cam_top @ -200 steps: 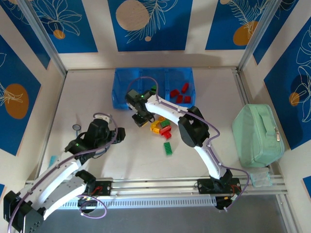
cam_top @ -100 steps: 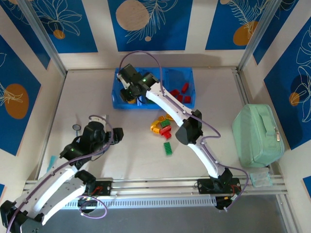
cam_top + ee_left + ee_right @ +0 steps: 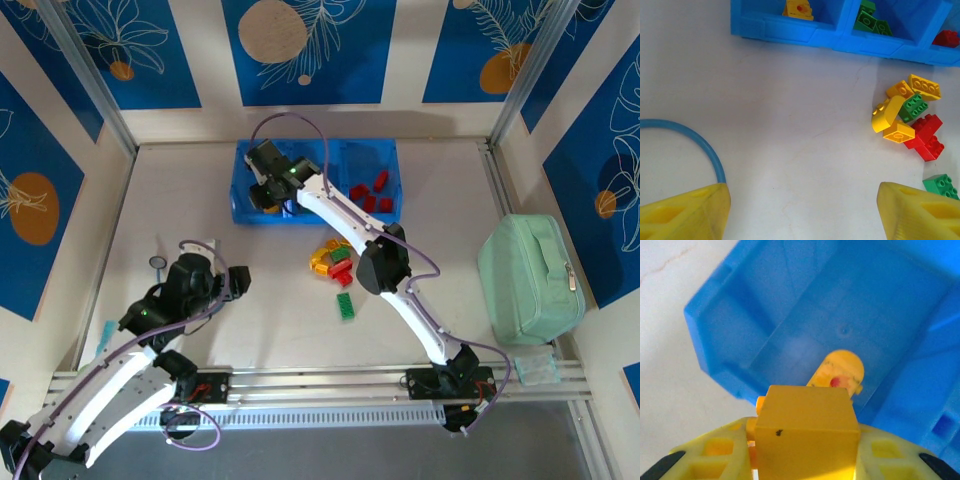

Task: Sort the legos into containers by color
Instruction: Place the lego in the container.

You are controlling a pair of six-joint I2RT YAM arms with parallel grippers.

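Right wrist view: clamps a yellow brick (image 3: 807, 415) between the narrowly set fingers of the right gripper (image 3: 807, 455), poised above the leftmost compartment of the blue tray (image 3: 715, 325). Looks down past the brick onto a rounded yellow piece (image 3: 840, 371) with a red dot, lying on that compartment's floor just beyond the fingers. From the top external view, places this gripper over the tray's left end, with red bricks (image 3: 372, 192) in the right compartment, well apart from it.

Left wrist view: holds the left gripper (image 3: 802, 200) wide open with nothing in it above bare table (image 3: 790, 125), well short of the tray. Finds green bricks (image 3: 870, 20) in the middle compartment. Finds also a loose pile (image 3: 907, 120) of yellow, green and red bricks on the table to the right of the open fingers, and a lone green brick (image 3: 940, 184) near the right finger.
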